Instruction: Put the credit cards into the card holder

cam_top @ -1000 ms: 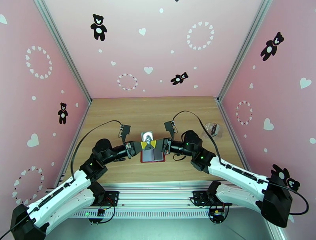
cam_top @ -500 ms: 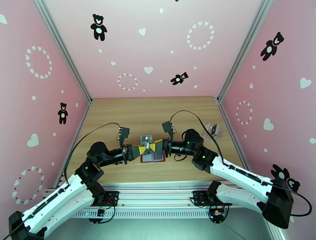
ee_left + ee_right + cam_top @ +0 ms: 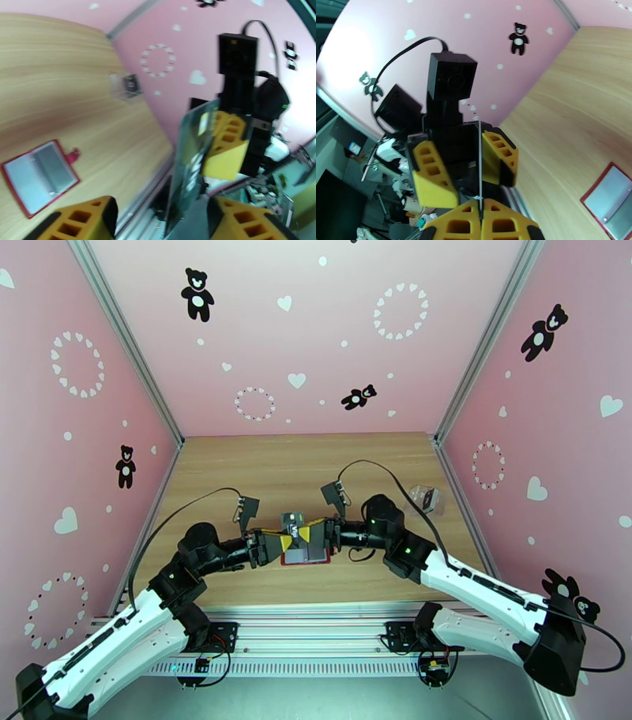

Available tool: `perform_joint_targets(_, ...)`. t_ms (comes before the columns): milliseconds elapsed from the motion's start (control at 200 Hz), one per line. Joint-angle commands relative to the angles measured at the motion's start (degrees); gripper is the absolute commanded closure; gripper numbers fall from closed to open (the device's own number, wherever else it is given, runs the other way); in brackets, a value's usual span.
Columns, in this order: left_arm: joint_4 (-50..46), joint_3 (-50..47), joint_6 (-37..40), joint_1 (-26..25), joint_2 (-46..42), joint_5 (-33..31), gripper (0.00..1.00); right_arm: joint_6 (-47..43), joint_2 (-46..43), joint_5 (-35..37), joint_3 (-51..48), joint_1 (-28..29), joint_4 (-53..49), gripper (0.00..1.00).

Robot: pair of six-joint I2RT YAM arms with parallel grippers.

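Nearest the front edge of the table (image 3: 316, 469), about midway along it, the card holder (image 3: 304, 558) lies open and flat, pale inside up. Just above it the two grippers meet tip to tip around one credit card (image 3: 294, 521). The right gripper (image 3: 480, 203) is clamped on the card. In its wrist view the card runs as a thin line straight out from between the pressed-together fingers. The left gripper (image 3: 158, 215) has its jaws apart, one finger on either side of the card, and seems clear of it.

The step in hand looks like a hand-over of the card to the right arm. To do it well, the left arm should back straight out along the card's plane without brushing it. The right should hold its pinch firm and bring the card to a pocket mouth at a shallow angle.

From above, the grippers cover the holder's far part, so no pocket slit can be made out. The left wrist view is blurred, and the card's print cannot be read. Farther off, near the right edge, a clear box (image 3: 424, 499) holds something dark — whether that is more cards, I cannot tell.
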Motion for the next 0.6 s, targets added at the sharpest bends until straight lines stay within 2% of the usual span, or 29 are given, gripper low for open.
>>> perform_joint_targets(0,-12.36,2.22,1.18,2.54,4.73,-12.45,0.33,-0.19,6.48,4.47,2.31,-2.24,-11.59,1.0)
perform_joint_targets(120,-9.35,0.89,-0.08,4.05,13.93,-7.35,0.4,1.8,14.95,7.3,3.09,-3.29,-18.63,1.0)
perform_joint_targets(250,-4.07,-0.76,-1.29,3.93,22.56,-3.92,0.52,5.38,23.01,5.42,1.17,-3.48,-15.41,1.0)
perform_joint_targets(360,-1.11,-1.12,-1.56,3.66,27.81,-3.53,0.6,6.44,26.47,5.43,0.53,-3.47,-13.58,1.0)
perform_joint_targets(596,3.26,-0.07,-1.86,3.43,37.8,-2.7,0.66,6.64,28.89,7.25,0.66,-4.92,-15.03,1.0)
